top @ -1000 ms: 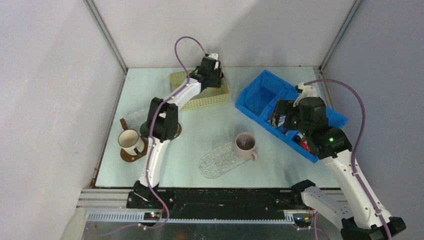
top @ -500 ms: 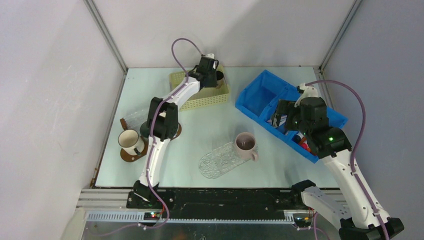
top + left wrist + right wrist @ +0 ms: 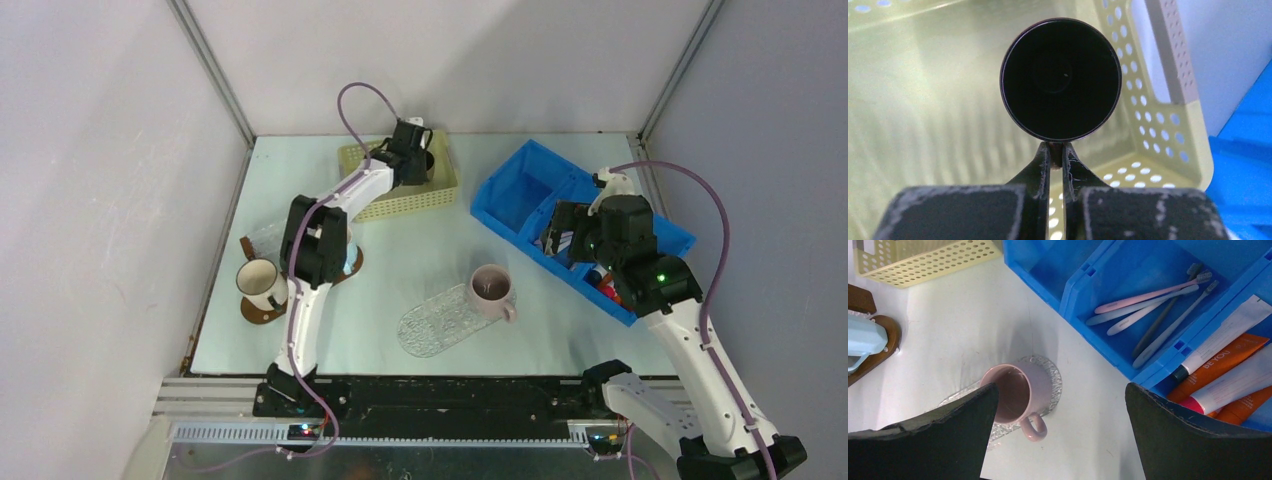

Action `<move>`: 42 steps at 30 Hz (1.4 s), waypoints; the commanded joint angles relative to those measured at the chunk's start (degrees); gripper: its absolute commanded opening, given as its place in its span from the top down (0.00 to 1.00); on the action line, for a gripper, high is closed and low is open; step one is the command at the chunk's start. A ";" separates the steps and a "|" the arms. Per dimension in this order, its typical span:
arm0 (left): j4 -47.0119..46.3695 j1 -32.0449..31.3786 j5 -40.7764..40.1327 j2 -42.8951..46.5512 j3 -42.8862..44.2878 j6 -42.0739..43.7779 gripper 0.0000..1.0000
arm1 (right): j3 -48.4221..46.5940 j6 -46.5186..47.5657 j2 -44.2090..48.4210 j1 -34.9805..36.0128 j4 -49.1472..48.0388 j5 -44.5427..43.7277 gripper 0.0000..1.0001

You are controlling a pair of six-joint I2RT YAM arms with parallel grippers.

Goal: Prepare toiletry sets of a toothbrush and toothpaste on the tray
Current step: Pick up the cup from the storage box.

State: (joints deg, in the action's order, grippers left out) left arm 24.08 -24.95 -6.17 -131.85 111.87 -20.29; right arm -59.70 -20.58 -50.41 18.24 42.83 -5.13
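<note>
Ahead of the right tool [image 3: 1060, 387] and off to one side, the toothbrushes [image 3: 1148, 300] lie loose in one compartment of a blue bin [image 3: 1048, 270] of smooth moulded plastic. They are slim, straight sticks in pale pink, white and grey, lying roughly parallel, with their bristle heads toward the compartment's far corner. In the compartment nearer that tool, the tubes [image 3: 1233, 375] lie flat and overlapping, some orange and some white. One orange tube [image 3: 1220, 362] reads "BE YOU"; the other print is too small to read.

The right tool hangs above the bench [image 3: 948, 340] with its two dark fingers spread wide, holding nothing. Just beyond its other finger is the glass tray [image 3: 1053, 380], a clear, pebbled oval dish. A glossy pink mug [image 3: 1015, 392] stands upright on it, handle toward the tool.

Across the bench, the left tool [image 3: 1056, 150] reaches into a yellow basket [image 3: 1158, 100] of perforated plastic. Its scuffed fingers are pinched nearly together on the handle of a black cup [image 3: 1060, 85], whose round mouth faces the wrist camera. Well behind that tool, a white mug [image 3: 262, 283] sits on a brown saucer [image 3: 250, 312].
</note>
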 commanded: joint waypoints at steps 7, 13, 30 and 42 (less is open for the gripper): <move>2.52 0.34 -3.41 11.45 -7.13 2.85 1.00 | 1.15 -0.92 1.54 -0.23 -0.91 1.78 0.01; 3.82 0.37 -4.91 10.45 -6.36 2.66 0.70 | 1.54 -1.10 1.55 -0.23 -1.24 2.57 0.01; -1.12 2.45 -5.25 13.59 -4.31 0.45 0.34 | 1.58 -0.98 2.00 -0.36 -1.16 2.54 0.01; -0.36 5.27 -2.63 5.41 2.91 -2.89 0.48 | 1.55 -1.04 1.01 -0.53 -1.67 2.39 0.01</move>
State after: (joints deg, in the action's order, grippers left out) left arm 24.43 -20.16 -10.20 -123.57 112.36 -21.21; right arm -57.95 -21.41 -49.10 18.13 42.72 -2.98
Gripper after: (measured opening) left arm 0.544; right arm 0.993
